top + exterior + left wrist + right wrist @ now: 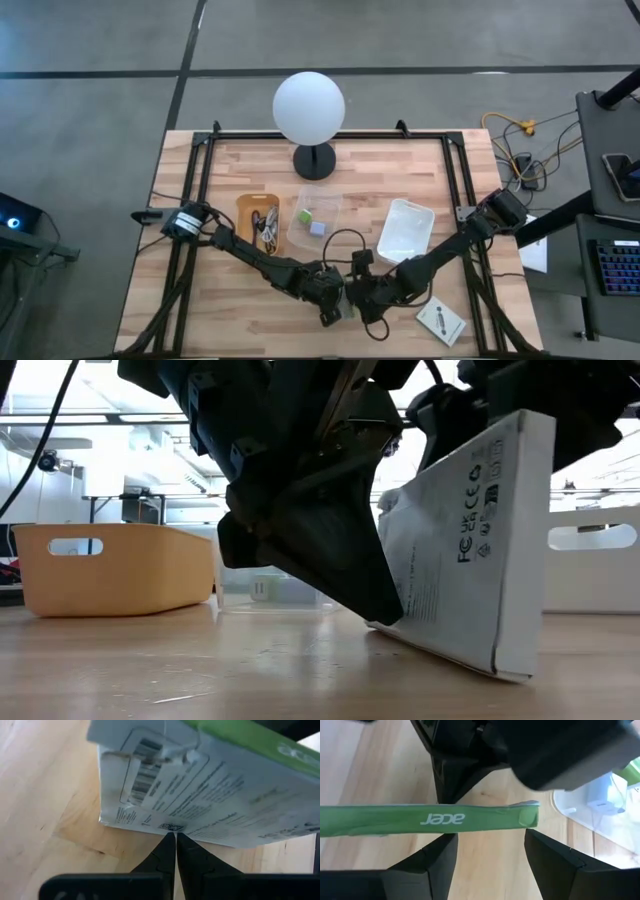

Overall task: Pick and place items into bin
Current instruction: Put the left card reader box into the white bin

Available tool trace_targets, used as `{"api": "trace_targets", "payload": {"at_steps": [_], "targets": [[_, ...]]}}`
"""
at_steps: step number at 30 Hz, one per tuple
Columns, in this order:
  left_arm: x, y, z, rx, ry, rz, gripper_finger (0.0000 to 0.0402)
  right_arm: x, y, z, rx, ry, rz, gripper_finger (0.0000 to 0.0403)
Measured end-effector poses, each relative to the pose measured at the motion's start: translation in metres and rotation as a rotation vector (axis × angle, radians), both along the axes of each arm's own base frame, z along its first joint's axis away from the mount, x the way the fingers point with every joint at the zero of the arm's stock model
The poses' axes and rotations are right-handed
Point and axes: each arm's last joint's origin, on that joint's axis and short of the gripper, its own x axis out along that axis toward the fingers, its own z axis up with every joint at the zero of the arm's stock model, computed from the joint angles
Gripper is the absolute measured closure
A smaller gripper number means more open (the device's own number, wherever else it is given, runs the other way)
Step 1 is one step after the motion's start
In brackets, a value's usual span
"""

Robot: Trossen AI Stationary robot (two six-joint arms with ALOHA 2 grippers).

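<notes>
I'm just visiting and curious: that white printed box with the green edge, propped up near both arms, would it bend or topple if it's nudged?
The box probably stays stiff: its printed faces look flat and its corners crisp. It leans on one bottom edge on the table, so a nudge may well tip it flat. It looks thin for its height, so likely light.

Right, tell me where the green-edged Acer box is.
The Acer box stands tilted on the table's near edge in the low view, between the left claw and the right claw, near the white bin.
</notes>
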Motion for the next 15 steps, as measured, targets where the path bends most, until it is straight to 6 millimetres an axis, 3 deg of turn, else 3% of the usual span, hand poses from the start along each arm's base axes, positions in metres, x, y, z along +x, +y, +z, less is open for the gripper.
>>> {"api": "trace_targets", "payload": {"at_steps": [15], "targets": [[0.0009,0.0009,0.0049,0.033,-0.029,0.033,0.0402,-0.0027,0.0012,0.0028,-0.048,0.018,0.062,0.0186]]}}
